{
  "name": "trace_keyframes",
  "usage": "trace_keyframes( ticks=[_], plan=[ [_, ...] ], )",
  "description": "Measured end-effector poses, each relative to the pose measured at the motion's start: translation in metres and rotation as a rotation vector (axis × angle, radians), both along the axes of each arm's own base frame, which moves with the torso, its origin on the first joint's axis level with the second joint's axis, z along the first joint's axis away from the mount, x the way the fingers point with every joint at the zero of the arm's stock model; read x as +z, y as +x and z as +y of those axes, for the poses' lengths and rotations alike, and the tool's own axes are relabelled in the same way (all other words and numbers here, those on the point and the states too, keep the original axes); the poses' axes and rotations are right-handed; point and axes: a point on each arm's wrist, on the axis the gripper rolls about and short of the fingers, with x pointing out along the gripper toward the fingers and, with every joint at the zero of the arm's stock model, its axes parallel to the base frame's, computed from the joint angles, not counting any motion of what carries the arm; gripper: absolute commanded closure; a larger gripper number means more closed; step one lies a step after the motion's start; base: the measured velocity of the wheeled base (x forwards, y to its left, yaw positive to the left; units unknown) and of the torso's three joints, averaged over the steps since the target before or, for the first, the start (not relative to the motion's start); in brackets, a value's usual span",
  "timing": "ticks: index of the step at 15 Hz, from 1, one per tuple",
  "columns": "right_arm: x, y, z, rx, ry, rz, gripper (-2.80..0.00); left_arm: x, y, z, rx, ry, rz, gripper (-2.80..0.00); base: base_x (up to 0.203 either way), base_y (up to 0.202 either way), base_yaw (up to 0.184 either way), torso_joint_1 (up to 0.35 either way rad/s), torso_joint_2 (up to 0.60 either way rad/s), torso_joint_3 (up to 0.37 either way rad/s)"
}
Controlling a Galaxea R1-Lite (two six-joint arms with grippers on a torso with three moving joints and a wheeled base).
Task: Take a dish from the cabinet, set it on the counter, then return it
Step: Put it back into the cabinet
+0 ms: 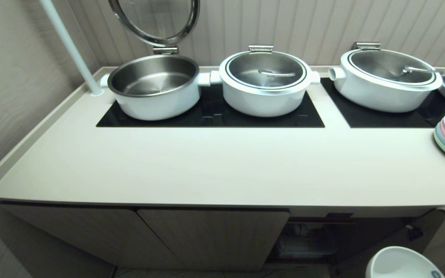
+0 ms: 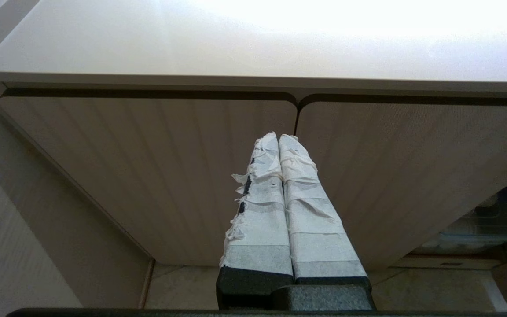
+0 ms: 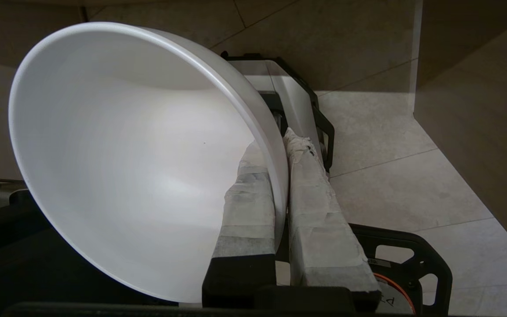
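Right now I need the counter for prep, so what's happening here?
The right gripper is shut on the rim of a white bowl, holding it low in front of the cabinet, whose right side stands open. The bowl is not on the counter yet. The left gripper is shut and empty, parked facing the closed doors. Pots sit on the cooktops at the back.

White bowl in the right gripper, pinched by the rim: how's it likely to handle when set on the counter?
The bowl looks rigid and glazed, so probably slippery between the right gripper's taped fingers. Held by the rim alone, it may pivot. Likely ceramic: it could chip on a hard landing on the counter.
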Motion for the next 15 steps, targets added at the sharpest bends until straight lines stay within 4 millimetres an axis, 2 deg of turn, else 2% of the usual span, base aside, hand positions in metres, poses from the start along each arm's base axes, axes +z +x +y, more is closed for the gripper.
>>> trace_keyframes(
  ticks=[15],
  plan=[
    [-0.0010, -0.0035, -0.0003, 0.005, -0.004, 0.026, 0.00, 0.0000, 0.0000, 0.0000, -0.001, 0.000, 0.000, 0.00, 0.000, 0.000, 0.000, -0.149, 0.31, 0.163]
  ],
)
